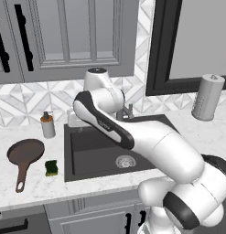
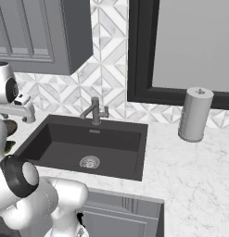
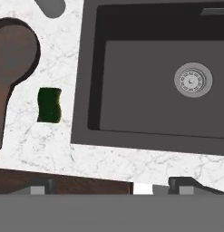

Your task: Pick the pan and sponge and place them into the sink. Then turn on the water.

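Gripper (image 3: 151,186) at bottom of hand view, tips barely visible; open or closed cannot be told. Sponge (image 3: 50,105) left of centre, beside sink (image 3: 90,68) rim; pan (image 3: 13,59) at left edge. Risk: handle-only grasp tipping pan; sponge nudged away.

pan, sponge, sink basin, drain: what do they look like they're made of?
Pan: matte dark brown, possibly coated metal or cast iron; flat colour, no shine; handle the same brown.
Sponge: soft foam look, green scrub face up with a yellow edge.
Sink: matte dark grey, composite or stone-like; no reflections.
Drain: silver metal, bright ringed strainer.
All rendered, so hedged.
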